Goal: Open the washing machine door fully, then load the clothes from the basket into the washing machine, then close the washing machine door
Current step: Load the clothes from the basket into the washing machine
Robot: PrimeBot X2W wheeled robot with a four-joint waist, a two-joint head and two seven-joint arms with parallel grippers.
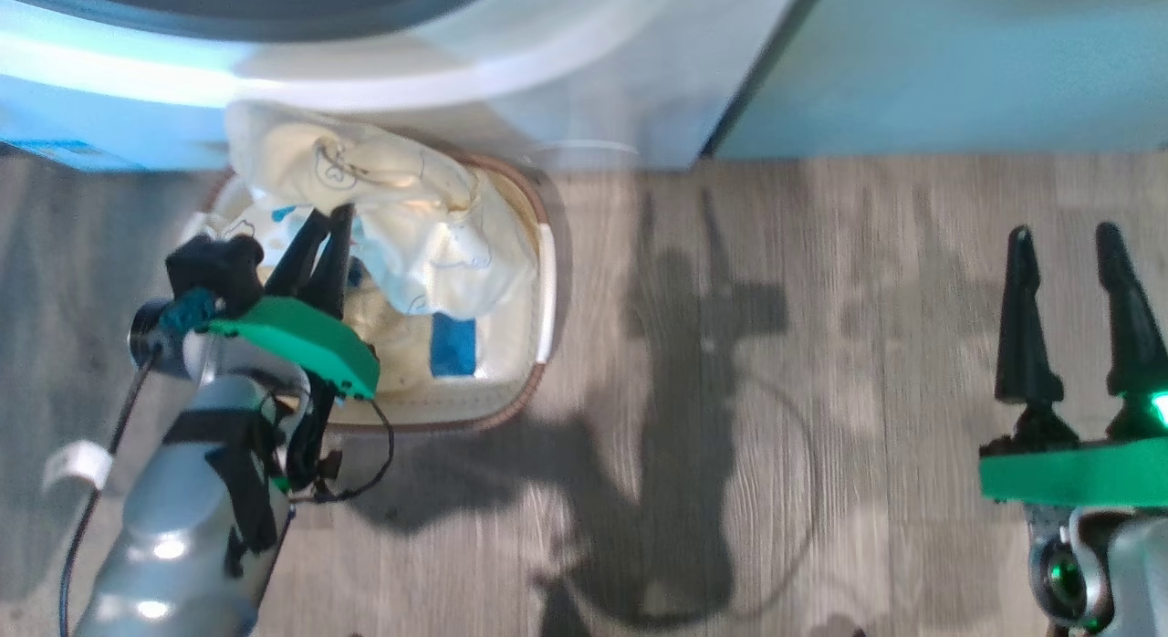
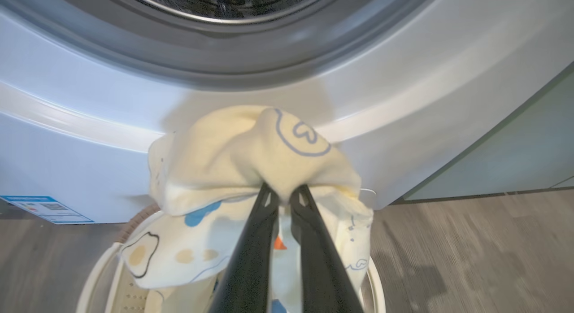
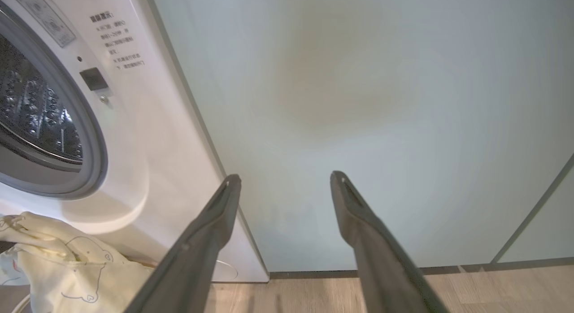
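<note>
Left tool (image 1: 331, 214), nearest in the head view, is pinched tight on the clothes (image 1: 411, 208) over the basket (image 1: 546, 290), before the washing machine (image 1: 411, 80); right tool (image 1: 1063, 235) gapes empty over floor (image 1: 776, 391). Left wrist view: same grip, clothes bunched. Right wrist view: spread tool faces a cabinet (image 3: 358, 102).

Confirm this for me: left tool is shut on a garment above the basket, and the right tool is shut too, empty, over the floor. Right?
Not quite: the right tool is open, its jaws wide apart, as the right wrist view shows. The rest holds: the left tool is shut on the clothes above the basket, and the right tool is empty over the floor.
</note>
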